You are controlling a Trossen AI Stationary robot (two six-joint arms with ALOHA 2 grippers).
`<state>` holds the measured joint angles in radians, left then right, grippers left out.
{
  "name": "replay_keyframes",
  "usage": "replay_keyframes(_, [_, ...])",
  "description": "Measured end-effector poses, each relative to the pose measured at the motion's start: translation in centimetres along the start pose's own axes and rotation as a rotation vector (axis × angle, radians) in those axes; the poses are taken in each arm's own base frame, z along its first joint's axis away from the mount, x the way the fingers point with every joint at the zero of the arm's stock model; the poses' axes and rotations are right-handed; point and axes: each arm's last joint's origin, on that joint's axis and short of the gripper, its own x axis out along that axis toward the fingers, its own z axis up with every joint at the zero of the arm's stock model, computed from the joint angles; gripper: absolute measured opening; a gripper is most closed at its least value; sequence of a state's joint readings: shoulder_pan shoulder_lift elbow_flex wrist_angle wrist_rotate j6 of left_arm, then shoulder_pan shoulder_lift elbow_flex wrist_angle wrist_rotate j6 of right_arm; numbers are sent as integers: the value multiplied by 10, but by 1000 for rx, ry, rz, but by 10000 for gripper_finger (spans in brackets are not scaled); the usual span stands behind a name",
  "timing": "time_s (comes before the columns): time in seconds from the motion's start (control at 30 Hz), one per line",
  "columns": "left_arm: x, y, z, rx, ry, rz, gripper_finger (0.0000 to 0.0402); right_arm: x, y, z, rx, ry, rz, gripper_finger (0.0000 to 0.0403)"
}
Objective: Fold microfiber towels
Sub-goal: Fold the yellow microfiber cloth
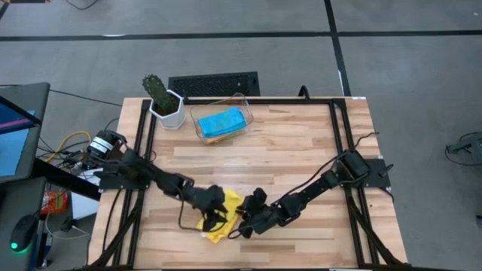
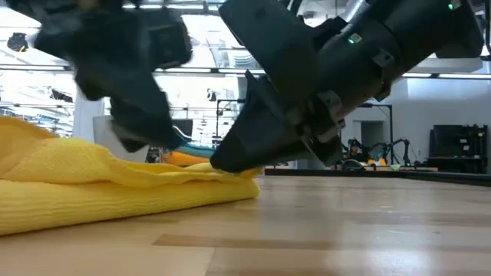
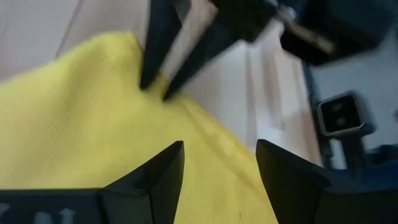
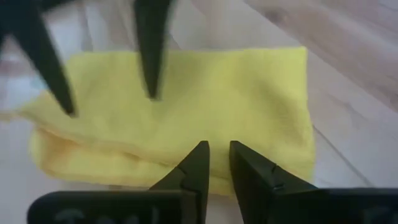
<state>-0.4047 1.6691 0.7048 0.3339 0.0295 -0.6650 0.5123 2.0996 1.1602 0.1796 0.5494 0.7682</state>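
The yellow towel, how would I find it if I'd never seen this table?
Look at the wooden table, near its front edge, where the left gripper and right gripper meet. The yellow towel lies folded between them, unlike the blue cloth in the clear bin far behind.

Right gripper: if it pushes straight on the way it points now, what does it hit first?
Most likely the yellow towel: the right gripper points at its near folded edge. The left gripper's fingers stand farther along; depth unclear.

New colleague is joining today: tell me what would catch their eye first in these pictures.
The yellow towel, folded near the table's front edge, with both grippers meeting over it: the left gripper open above it, the right gripper nearly closed at its edge. Behind, a clear bin holds a blue towel, beside a potted cactus.
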Motion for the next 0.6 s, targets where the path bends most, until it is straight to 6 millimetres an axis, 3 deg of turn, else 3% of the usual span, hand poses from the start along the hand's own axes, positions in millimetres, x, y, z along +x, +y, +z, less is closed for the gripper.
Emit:
replay_keyframes(0.3, [2, -26, -34, 26, -37, 126, 194, 2, -5, 0, -9, 10, -11, 86])
replay_keyframes(0.6, [19, -25, -59, -31, -24, 198, 194, 5, -9, 3, -8, 15, -19, 86])
